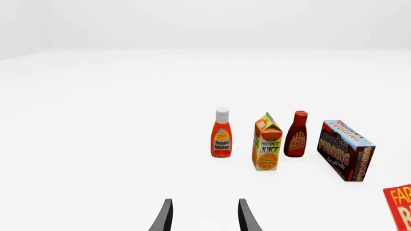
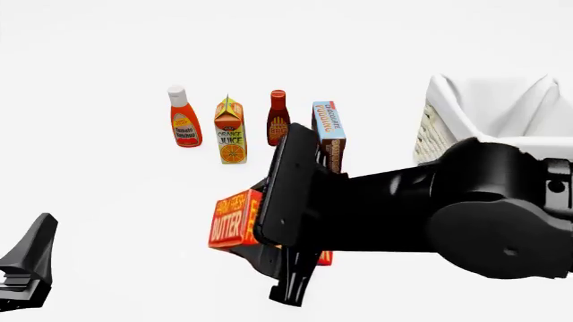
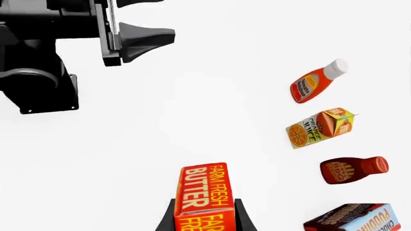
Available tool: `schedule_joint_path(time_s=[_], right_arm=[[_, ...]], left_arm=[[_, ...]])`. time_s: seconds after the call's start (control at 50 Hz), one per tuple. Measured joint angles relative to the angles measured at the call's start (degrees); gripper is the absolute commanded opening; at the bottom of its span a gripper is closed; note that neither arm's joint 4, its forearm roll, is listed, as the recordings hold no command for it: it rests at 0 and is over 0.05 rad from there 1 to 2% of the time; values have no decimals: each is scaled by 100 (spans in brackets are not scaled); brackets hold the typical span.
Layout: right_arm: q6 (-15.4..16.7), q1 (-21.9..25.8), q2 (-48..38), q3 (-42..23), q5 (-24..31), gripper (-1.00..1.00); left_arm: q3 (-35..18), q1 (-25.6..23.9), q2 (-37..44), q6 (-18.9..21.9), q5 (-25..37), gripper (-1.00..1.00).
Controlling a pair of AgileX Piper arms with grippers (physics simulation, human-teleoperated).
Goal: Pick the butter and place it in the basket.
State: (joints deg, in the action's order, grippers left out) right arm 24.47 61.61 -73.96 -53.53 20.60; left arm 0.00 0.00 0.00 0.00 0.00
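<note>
The butter (image 3: pixel 203 192), a red and orange box lettered "FARM FRESH BUTTER", sits between the fingers of my right gripper (image 3: pixel 204 206), which is shut on it. In the front view the butter (image 2: pixel 233 219) is tilted in the right gripper (image 2: pixel 246 236), in front of the row of groceries; whether it touches the table I cannot tell. The cream wicker basket (image 2: pixel 435 137) with its white liner stands at the far right. My left gripper (image 1: pixel 205 214) is open and empty, low at the front left (image 2: pixel 31 258). A corner of the butter (image 1: pixel 401 207) shows in the left wrist view.
A ketchup bottle (image 2: pixel 184 119), an orange juice carton (image 2: pixel 230 131), a BBQ sauce bottle (image 2: pixel 278 119) and a brown-and-blue chocolate pudding box (image 2: pixel 329 131) stand in a row behind the butter. The right arm (image 2: pixel 484 215) hides the basket's front part.
</note>
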Motion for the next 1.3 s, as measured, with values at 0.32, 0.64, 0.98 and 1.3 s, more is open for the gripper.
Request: schedule_joint_path(time_s=[0.32,0.64,0.98,1.3], right_arm=[[229,332,81,-629,382,-100],[297,612,-139,-1333,338,-100],[246,632,-656,-1684,-61,-100],[288,102,-1384,-2302,-158,-100]], left_arm=[[0,0,0,0,0,100],[0,0,0,0,0,100],[0,0,0,0,0,100],[0,0,0,0,0,100]])
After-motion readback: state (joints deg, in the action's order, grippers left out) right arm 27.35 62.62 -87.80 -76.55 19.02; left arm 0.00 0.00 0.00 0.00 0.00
